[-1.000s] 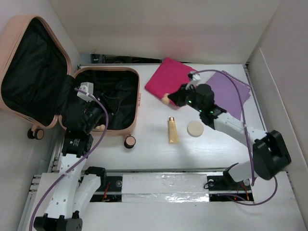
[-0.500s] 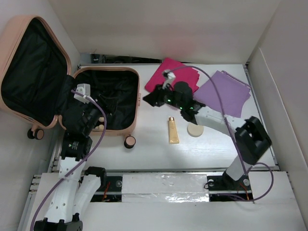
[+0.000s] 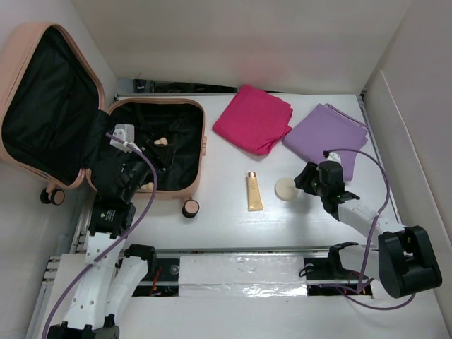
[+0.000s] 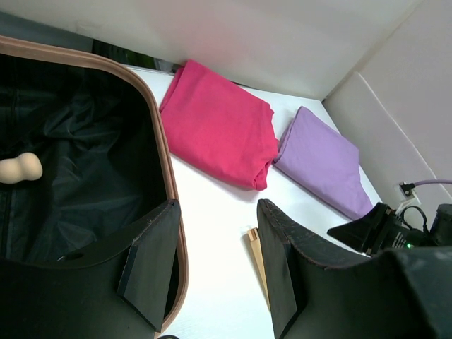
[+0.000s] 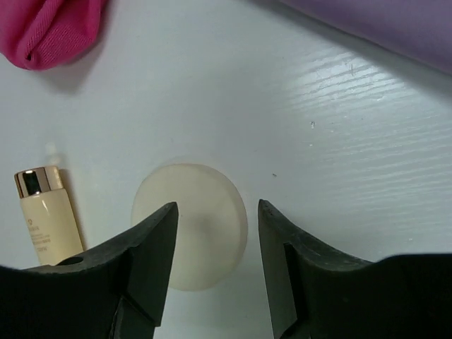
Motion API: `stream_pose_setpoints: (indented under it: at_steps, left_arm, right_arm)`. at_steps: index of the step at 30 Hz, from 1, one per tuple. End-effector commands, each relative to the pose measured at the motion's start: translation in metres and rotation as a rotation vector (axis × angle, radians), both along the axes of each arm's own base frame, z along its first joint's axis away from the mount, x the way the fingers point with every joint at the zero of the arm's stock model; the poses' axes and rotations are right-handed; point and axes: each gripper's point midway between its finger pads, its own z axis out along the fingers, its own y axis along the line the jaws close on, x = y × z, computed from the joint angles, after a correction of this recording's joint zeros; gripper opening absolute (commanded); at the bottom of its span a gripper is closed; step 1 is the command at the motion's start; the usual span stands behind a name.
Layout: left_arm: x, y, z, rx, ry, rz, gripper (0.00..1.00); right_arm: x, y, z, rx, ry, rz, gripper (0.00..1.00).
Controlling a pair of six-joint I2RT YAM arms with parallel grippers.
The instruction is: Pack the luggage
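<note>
Luggage [image 3: 203, 152] lies open at the far-left corner of the worktop [image 3: 226, 219], with its lid tipped back past the left edge. Left fingers [image 4: 152, 261] hang over its inside, half open and empty. Right fingers [image 5: 148, 261] are parted, holding nothing, just above the cream disc [image 5: 189, 226] toward the right edge.
</note>
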Motion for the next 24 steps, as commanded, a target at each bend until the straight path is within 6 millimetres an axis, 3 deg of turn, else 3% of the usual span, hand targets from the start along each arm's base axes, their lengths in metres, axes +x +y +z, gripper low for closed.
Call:
stream_pose_setpoints:
  at_steps: [1,3,4,13,18,24]
  left_arm:
    - [-0.004,-0.002,0.020,-0.007,-0.064,-0.012,0.45]
    - [-0.004,0.000,0.020,-0.007,-0.065,-0.004,0.45]
    - [-0.005,0.000,0.021,-0.005,-0.067,-0.004,0.45]
    - [-0.005,0.000,0.021,-0.004,-0.070,-0.001,0.45]
    - [-0.006,0.002,0.025,-0.002,-0.082,0.008,0.45]
    - [-0.006,0.004,0.028,0.000,-0.091,0.019,0.45]
  right_arm:
    - [0.008,-0.010,0.012,0.039,-0.034,-0.042,0.55]
    - [0.009,-0.014,0.007,0.067,-0.019,-0.046,0.51]
    - [0.009,-0.007,0.007,0.100,-0.014,-0.020,0.50]
    - [0.009,0.001,-0.001,0.064,0.087,0.124,0.37]
    - [0.015,0.003,-0.003,0.037,0.124,0.184,0.38]
    - [0.006,0.002,-0.014,0.032,0.208,0.221,0.38]
